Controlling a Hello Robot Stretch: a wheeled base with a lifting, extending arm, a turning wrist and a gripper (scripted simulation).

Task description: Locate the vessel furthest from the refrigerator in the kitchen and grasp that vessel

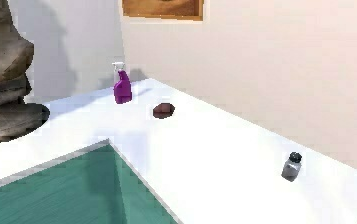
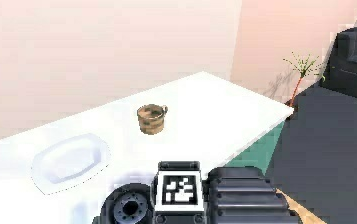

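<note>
Purple spray bottle (image 1: 122, 85), statue (image 1: 6, 80), shaker (image 1: 292, 166), plate (image 2: 71, 160), plant (image 2: 302, 72)

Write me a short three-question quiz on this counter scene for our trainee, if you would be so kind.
1. True or false: in the arm side view, the brown cup lies tipped on its side on the white counter.
2. In the arm side view, where is the white plate relative to the cup? A) to its left, B) to its right, C) underneath it.
3. Fill the gap: in the forward view, the spray bottle standing near the wall is ____ in colour.

Key: 1 false, it stands upright; 2 A; 3 purple.
</note>
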